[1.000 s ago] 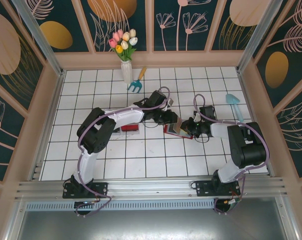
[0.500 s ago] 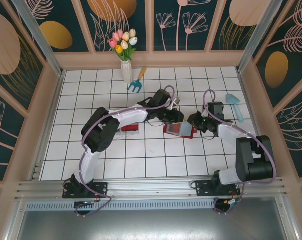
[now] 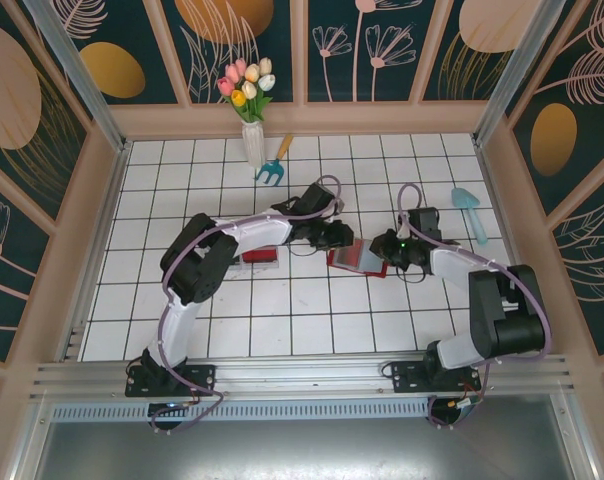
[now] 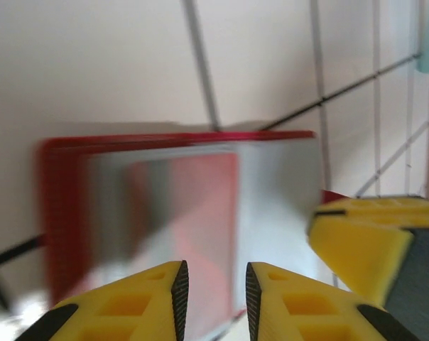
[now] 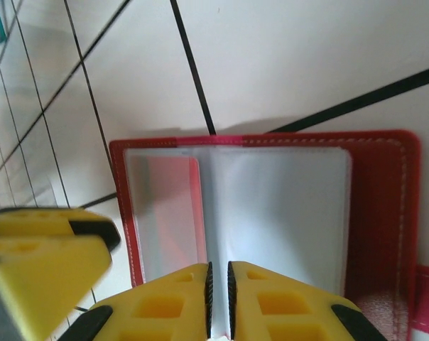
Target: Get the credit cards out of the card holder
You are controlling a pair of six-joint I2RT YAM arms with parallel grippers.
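Note:
The red card holder [image 3: 357, 258] lies open on the white tiles between my two grippers. In the right wrist view its clear sleeves [image 5: 271, 213] lie flat on the red cover [image 5: 381, 213]. A reddish card [image 5: 168, 213] shows through the left sleeve. My right gripper [image 5: 219, 273] is slightly open above a clear sleeve. My left gripper [image 4: 213, 273] is open at the holder's other side, its fingers apart above the blurred sleeves [image 4: 200, 206]. From above, the left gripper [image 3: 339, 238] and right gripper [image 3: 382, 247] face each other across the holder.
A flat red and white piece [image 3: 260, 257] lies on the tiles under my left arm. A vase of tulips [image 3: 250, 100] and a blue hand rake [image 3: 272, 165] stand at the back. A pale blue trowel [image 3: 469, 212] lies at the right. Wooden walls [image 3: 92, 230] enclose the table.
The card holder has gone from tilted up to lying opened out. My left gripper reached right, then drew back a little. The right arm's elbow swung outward.

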